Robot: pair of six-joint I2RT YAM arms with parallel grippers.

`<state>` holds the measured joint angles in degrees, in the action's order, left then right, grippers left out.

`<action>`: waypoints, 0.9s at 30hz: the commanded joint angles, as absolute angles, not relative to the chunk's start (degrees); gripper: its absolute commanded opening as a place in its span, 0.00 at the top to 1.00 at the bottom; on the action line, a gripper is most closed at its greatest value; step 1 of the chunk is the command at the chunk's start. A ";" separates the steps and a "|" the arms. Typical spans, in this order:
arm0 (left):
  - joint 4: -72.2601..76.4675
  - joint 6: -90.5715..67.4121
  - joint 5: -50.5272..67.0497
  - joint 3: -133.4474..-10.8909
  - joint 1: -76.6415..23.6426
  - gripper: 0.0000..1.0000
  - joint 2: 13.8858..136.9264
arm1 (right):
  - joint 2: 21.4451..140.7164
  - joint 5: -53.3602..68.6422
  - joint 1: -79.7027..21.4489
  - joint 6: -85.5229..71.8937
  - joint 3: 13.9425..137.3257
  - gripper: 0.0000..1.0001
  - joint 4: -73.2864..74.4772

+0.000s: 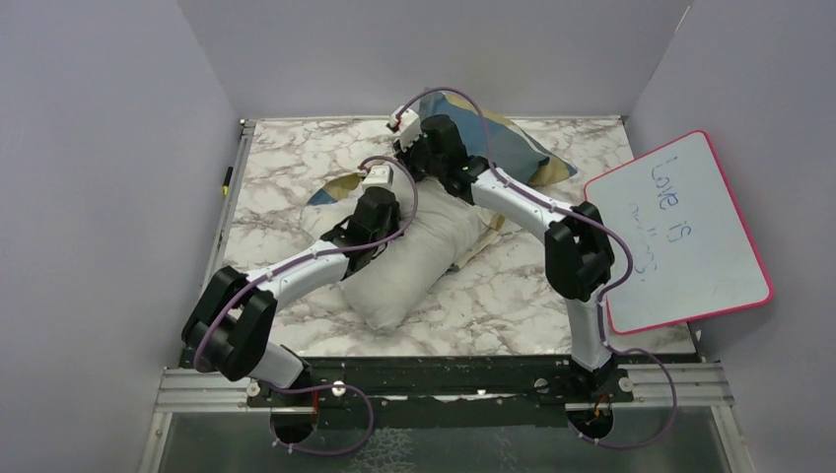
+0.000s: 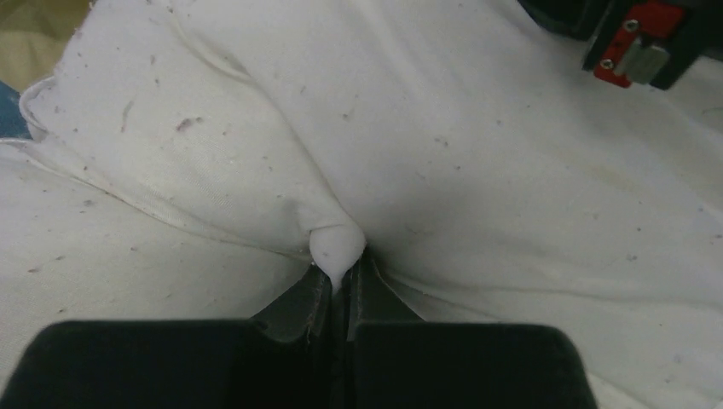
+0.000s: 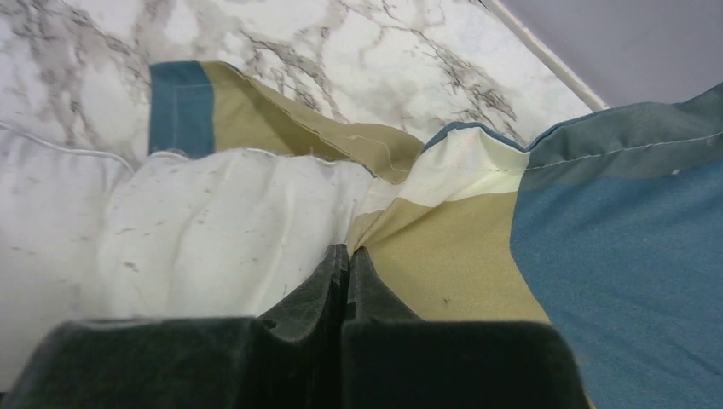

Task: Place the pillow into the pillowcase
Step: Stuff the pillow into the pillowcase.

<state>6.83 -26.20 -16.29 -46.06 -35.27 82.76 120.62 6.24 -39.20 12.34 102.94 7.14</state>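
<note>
The off-white pillow (image 1: pixel 419 266) lies on the marble table, its far end inside the mouth of the blue, tan and cream pillowcase (image 1: pixel 518 148). My left gripper (image 1: pixel 372 225) is down on the pillow's far left part. In the left wrist view the left gripper (image 2: pixel 345 277) is shut on a small nub of the pillow's (image 2: pixel 477 162) fabric. My right gripper (image 1: pixel 422 166) is at the pillowcase mouth. In the right wrist view the right gripper (image 3: pixel 348 254) is shut where the pillowcase's (image 3: pixel 443 256) tan hem creases into the tips, beside the pillow (image 3: pixel 222 230).
A pink-rimmed whiteboard (image 1: pixel 680 236) leans at the table's right side. A dark pen (image 1: pixel 227 179) lies along the left edge. Grey walls close in the left, back and right. A red and black part of the right arm (image 2: pixel 635 47) shows in the left wrist view.
</note>
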 commanded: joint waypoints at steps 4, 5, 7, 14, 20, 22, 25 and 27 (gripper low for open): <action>0.17 -28.71 -9.66 -46.62 -37.05 1.00 88.18 | 113.29 15.32 -42.11 -3.74 92.92 1.00 -6.85; 0.11 -29.08 -9.55 -46.25 -36.99 1.00 88.46 | 112.27 15.69 -42.10 -5.05 92.08 1.00 -9.05; 0.09 -29.51 -9.47 -45.73 -36.94 1.00 88.74 | 110.45 18.15 -42.02 -8.30 90.19 1.00 -13.32; 0.09 -29.63 -9.78 -45.32 -36.91 1.00 88.08 | 107.90 21.66 -41.37 -20.01 87.43 1.00 -24.37; -1.85 -29.92 -10.14 -45.83 -36.80 1.00 87.79 | 109.54 25.89 -41.67 -26.95 85.74 1.00 -30.43; -2.90 -30.56 -10.61 -46.10 -36.83 1.00 87.15 | 111.20 24.44 -42.82 -24.54 84.95 1.00 -27.46; -5.70 -33.57 -13.57 -44.93 -36.83 1.00 84.29 | 113.15 23.43 -44.54 -21.04 84.68 1.00 -23.60; -5.00 -36.21 -14.22 -42.38 -36.83 1.00 80.96 | 115.64 23.93 -45.19 -18.86 89.46 1.00 -17.21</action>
<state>1.96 -29.21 -17.23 -47.55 -35.27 82.89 112.01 15.11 -39.57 -19.99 84.84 -21.19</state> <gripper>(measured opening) 0.048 0.014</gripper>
